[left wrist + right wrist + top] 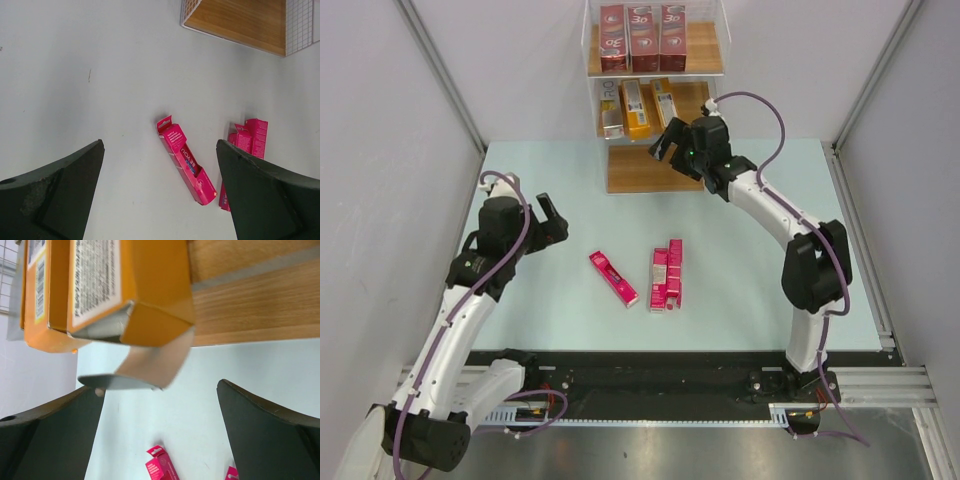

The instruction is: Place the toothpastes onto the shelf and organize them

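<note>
Overhead, you get the whole pale blue-green table (540, 200), and at its far edge the three-tier stepped shelf of light wooden boards and clear acrylic walls (632, 172). Only this view shows all the tiers. The left wrist camera catches just a corner of the bottom board, and the right wrist camera sees a strip of wood and orange-yellow cartons up close.

Your left arm (470, 280) hovers over the table to the left of the loose cartons. Its jaws are spread wide with nothing between them, and the dark fingers (60, 200) frame table with a pink carton on it. Your right arm (790, 225) reaches to the front of the middle tier, above the bottom board. Its jaws are also released, well apart and empty.

Three wide dark red cartons marked "3D" (643, 37) stand side by side on the top tier, seen only from above. The orange-yellow cartons (638, 105) lie on the middle tier. The right wrist camera adds that the nearest one's end flap (145, 365) hangs open, silvery inside.

One slim bright pink carton (613, 277) lies diagonally on the table, alone. Near it to the right, a small cluster of pink cartons (667, 274) lies touching one another. You cannot tell its exact count.
</note>
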Available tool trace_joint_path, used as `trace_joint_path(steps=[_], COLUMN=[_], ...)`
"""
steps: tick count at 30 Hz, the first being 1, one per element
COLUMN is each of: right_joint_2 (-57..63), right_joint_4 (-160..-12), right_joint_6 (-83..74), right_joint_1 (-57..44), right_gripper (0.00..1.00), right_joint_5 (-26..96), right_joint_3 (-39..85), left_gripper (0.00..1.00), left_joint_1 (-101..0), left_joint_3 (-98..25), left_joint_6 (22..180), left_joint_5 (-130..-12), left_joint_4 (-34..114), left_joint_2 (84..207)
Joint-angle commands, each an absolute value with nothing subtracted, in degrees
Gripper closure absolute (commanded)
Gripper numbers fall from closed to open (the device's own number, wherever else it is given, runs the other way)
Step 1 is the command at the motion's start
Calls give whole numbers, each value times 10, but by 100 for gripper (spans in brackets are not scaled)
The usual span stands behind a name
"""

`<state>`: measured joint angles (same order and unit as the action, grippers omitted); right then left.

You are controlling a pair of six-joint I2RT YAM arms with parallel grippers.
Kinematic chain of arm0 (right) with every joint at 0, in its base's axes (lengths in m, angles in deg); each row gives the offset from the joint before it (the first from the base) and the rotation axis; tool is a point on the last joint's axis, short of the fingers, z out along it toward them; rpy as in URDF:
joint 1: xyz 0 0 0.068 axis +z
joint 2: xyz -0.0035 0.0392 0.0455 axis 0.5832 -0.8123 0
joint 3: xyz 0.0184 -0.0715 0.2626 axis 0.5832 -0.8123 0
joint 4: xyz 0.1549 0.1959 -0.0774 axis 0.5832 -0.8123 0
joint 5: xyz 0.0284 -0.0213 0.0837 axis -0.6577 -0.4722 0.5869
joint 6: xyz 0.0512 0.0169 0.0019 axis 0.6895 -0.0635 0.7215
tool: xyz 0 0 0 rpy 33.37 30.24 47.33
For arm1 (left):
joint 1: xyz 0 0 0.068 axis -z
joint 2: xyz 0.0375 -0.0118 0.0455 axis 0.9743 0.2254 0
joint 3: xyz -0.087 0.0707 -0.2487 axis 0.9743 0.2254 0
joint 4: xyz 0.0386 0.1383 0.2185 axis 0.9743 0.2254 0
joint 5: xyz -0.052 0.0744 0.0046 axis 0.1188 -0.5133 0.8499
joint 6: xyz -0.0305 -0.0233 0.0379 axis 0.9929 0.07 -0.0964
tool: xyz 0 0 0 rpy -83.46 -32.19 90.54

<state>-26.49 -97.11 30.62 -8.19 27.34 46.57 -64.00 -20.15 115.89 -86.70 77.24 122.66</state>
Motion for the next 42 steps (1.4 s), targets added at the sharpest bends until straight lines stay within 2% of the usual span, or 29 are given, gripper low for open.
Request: trace_joint_path(steps=[1, 12, 22, 28, 34, 42], right_joint_2=[-198, -100, 31, 91, 86, 4], right_joint_4=[-946, -992, -1097, -1131, -1115, -1012], right_joint_6=[291, 233, 147, 130, 113, 84], right_joint_1=[-85, -68, 18, 105, 205, 249], right_gripper=[1, 0, 0, 3, 4, 8], right_joint_5=[263, 235, 126, 74, 52, 169], right_joint_3=[432, 354, 228, 144, 103, 103], left_gripper=[0, 0, 0, 0, 0, 0], left_joint_1=[-637, -637, -637, -637, -637, -638], left_joint_3=[-197, -183, -143, -131, -134, -164], left_joint_6=[1156, 1161, 1181, 1185, 1182, 1175], left_joint_5=[-860, -802, -694, -693, -696, -677], left_joint_4=[764, 732, 656, 649, 654, 677], left_joint_2=[1210, 1218, 1237, 1244, 1260, 1289])
